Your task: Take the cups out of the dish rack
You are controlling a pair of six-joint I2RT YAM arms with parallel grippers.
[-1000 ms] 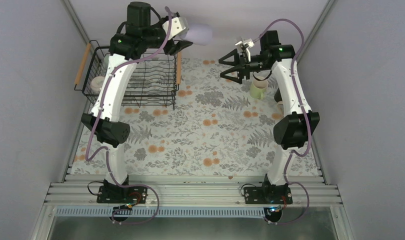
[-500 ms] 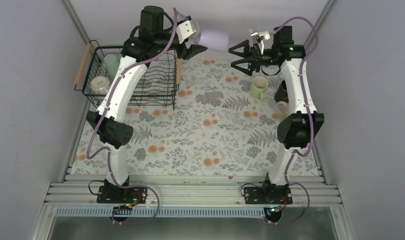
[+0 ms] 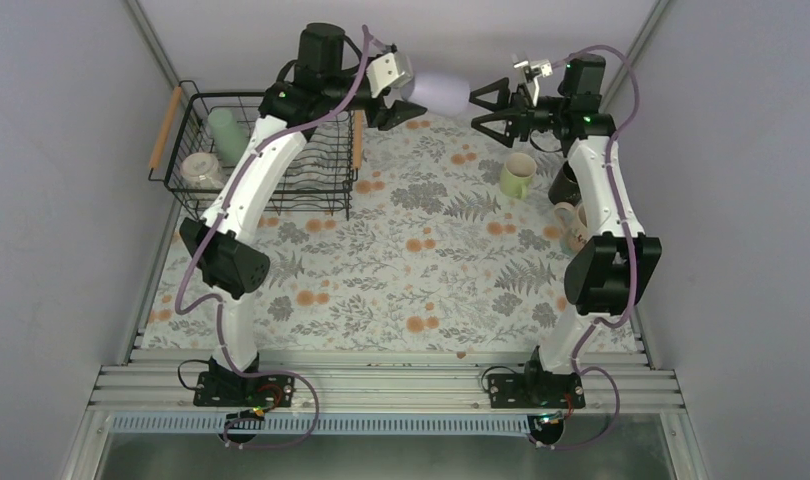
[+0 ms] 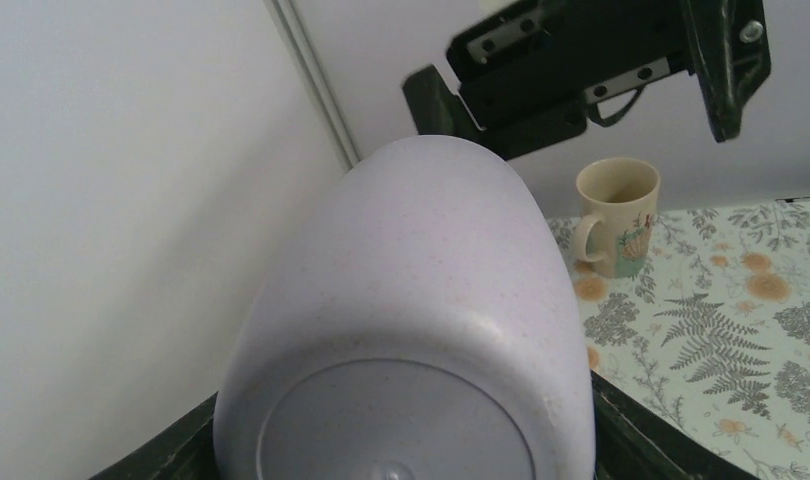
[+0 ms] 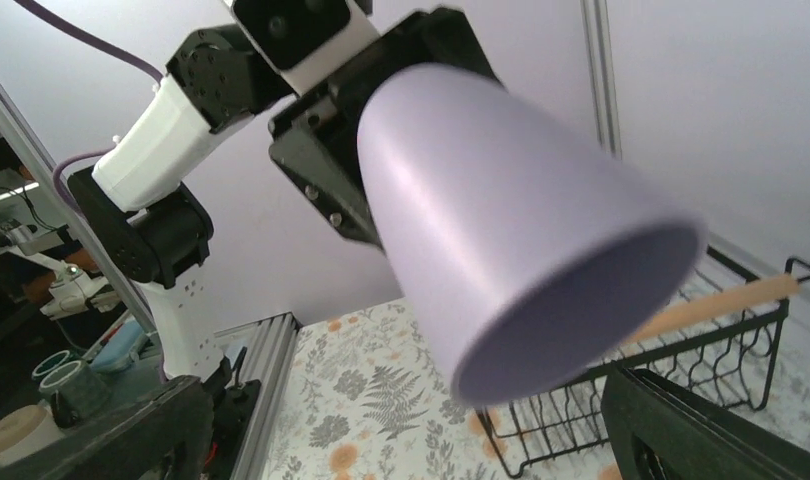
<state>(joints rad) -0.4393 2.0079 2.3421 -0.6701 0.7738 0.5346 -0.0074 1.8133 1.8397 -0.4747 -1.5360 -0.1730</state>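
The lavender cup (image 3: 441, 88) hangs high over the back of the table, lying sideways, with my left gripper (image 3: 413, 92) shut on its base end. Its open mouth (image 5: 581, 300) faces my right gripper (image 3: 479, 104), which stands open just off the rim without touching it. The left wrist view is filled by the cup's underside (image 4: 411, 300), with my jaws dark at both lower corners. The dish rack (image 3: 281, 195) stands at the back left and holds a light green tumbler (image 3: 224, 128) and a clear glass (image 3: 199, 170).
Three mugs stand on the floral cloth under my right arm: light green (image 3: 516, 177), black (image 3: 566, 185) and beige patterned (image 3: 573, 222), the last also seen as a beige mug (image 4: 618, 212) from the left wrist. Grey walls close in on both sides.
My left arm has carried the lavender cup to the right, away from the rack. My right gripper has risen and swung back towards the cup's mouth, staying open.
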